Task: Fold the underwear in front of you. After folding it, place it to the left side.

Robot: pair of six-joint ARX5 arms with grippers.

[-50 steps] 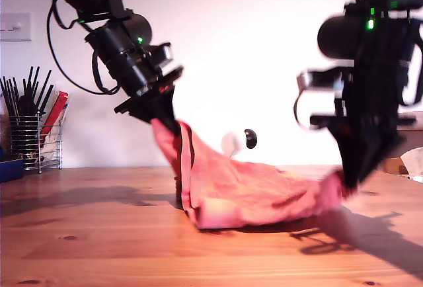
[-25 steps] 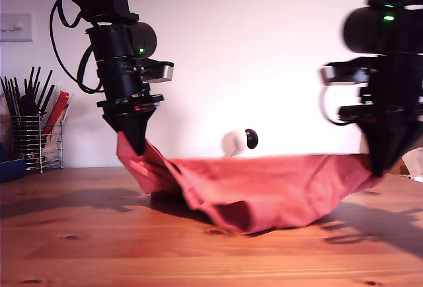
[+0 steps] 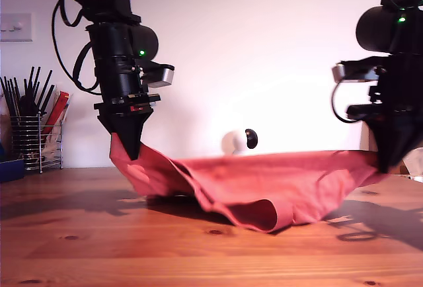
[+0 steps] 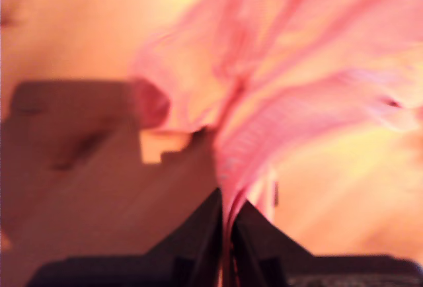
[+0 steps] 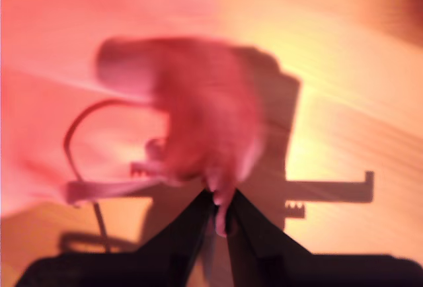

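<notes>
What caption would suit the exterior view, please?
Two claws stretch the underwear taut above the table, its middle sagging onto the wood.

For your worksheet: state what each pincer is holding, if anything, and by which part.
Both hold the underwear. My first gripper and my second gripper each pinch a bunched edge of it; in the exterior view the cloth hangs between two arms, held at opposite ends.

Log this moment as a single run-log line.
phase: spreading | underwear: held at both ends, middle sagging onto table | my first hand: shut on fabric | my second hand: shut on fabric | fold: not yet done
</notes>
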